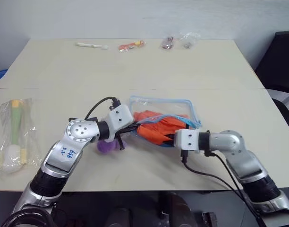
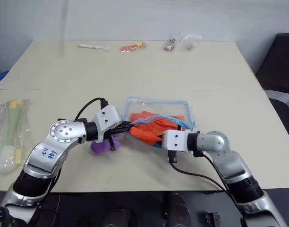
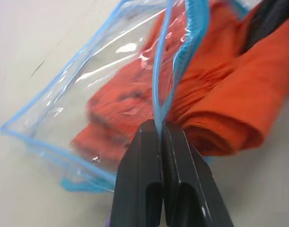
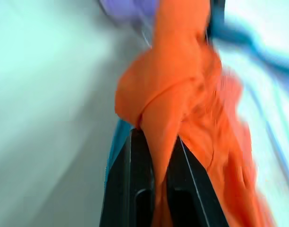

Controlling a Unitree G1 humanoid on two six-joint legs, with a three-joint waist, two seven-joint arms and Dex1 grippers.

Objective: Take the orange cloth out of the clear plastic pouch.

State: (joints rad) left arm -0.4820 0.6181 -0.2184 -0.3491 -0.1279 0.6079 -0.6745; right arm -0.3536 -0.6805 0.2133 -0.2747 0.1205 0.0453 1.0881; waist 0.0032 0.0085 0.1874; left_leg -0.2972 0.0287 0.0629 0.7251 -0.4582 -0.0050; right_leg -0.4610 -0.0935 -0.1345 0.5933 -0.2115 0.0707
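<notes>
Flat clear plastic pouch with light blue zipper trim lay mid-desk, pale beige desk. Bright orange soft cloth half inside, bunched fold spilling from mouth toward robot. Left end effector pinched shut on blue mouth trim. Right end effector clamped on orange fold. Small purple plush toy just beside left wrist.

Risks: cloth snagging on zipper edge, so pouch drags along; thin trim slipping from left pinch; plush toy knocked aside.
</notes>
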